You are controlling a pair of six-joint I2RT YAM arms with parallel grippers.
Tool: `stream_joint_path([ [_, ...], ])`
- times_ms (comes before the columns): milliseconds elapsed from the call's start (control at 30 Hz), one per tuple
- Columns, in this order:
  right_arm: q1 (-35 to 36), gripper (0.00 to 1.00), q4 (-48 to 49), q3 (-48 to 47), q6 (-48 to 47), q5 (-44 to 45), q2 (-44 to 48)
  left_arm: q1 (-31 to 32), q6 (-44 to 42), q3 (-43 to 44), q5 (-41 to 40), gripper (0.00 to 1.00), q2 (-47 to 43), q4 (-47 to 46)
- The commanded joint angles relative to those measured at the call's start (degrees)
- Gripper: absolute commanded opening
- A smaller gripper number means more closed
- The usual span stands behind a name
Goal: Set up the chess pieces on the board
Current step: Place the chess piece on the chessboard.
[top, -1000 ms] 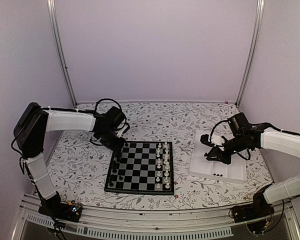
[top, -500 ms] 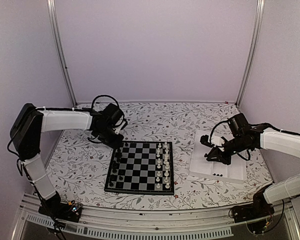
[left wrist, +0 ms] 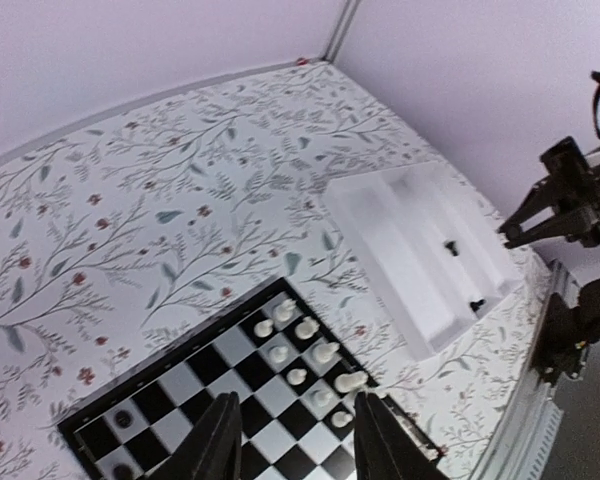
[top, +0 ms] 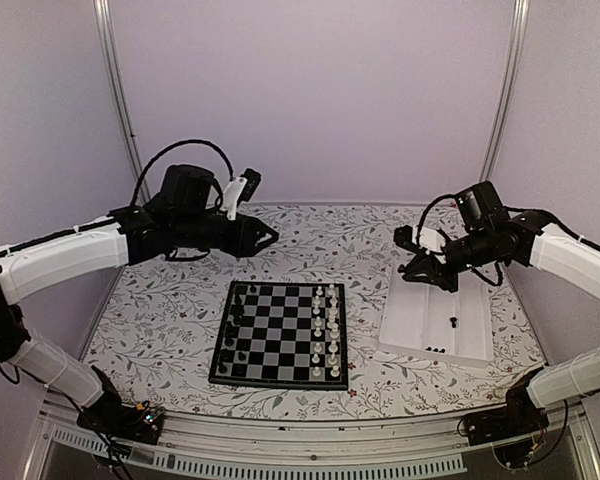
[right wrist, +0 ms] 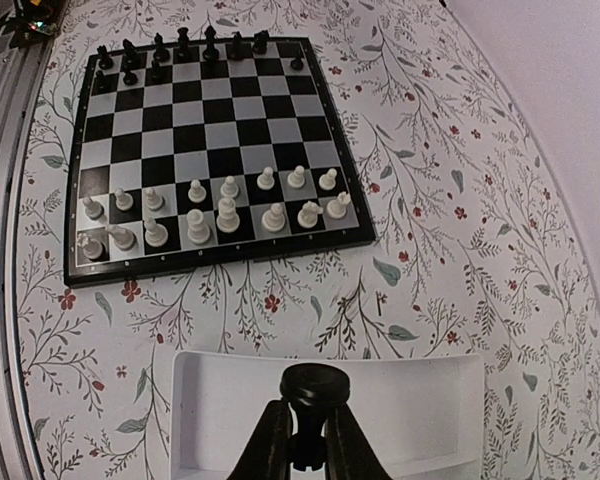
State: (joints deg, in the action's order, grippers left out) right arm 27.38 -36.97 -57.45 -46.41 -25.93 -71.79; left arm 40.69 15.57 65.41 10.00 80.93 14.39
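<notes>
Jaws, right: the right gripper (right wrist: 306, 420) is clamped on one black piece (right wrist: 313, 384), pinched just under its round head, and hangs over the tray to the right of the board.
Jaws, left: the left gripper (left wrist: 294, 400) has its fingers apart with nothing between them. It is raised in the air off the board's far left corner.
Tray (top: 410, 322): white and rectangular, with low walls and dividers, lying just right of the board. A few loose black pieces (top: 452, 322) rest in it, well apart from the board.
Board (right wrist: 220, 140): small, square and flat, with black and pale grey checks inside a black border.
Black pieces on board (right wrist: 183, 42): they stand upright along the board's left edge, and gaps show in their two rows.
White pieces (right wrist: 230, 215): two rows along the board's right edge, the side nearest the tray.
Handling: each piece looks tiny, light, hard and smooth, so it probably tips or slips easily.
Where to hold: likely at the narrow neck below the head, keeping the piece upright.
Table cover (top: 160, 320): matte and pale, printed with twigs, leaves and small red flowers, spread all round the board.
Far: plain lilac walls with metal corner posts stand beyond the board's far edge.
</notes>
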Motion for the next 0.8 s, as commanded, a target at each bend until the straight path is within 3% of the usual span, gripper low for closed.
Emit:
stream_joint_path([
  [0,3.69,0.13,-4.13,-7.61,-0.87,-0.92,-3.16,4.47,10.67,-1.64,9.81,0.42,2.89,-16.87],
  [333,8.93,0.13,-7.35,-15.34,0.38,-1.30,-8.32,10.01,18.79,4.08,20.99,0.45,14.74,-28.14],
  [467,9.13,0.13,-7.24,-15.17,0.30,-1.14,-8.37,11.82,19.46,8.03,22.13,0.54,19.58,-28.18],
  [767,9.90,0.14,-7.19,-15.15,0.18,-1.14,-9.22,13.59,20.94,15.60,24.35,0.45,27.66,-26.62],
])
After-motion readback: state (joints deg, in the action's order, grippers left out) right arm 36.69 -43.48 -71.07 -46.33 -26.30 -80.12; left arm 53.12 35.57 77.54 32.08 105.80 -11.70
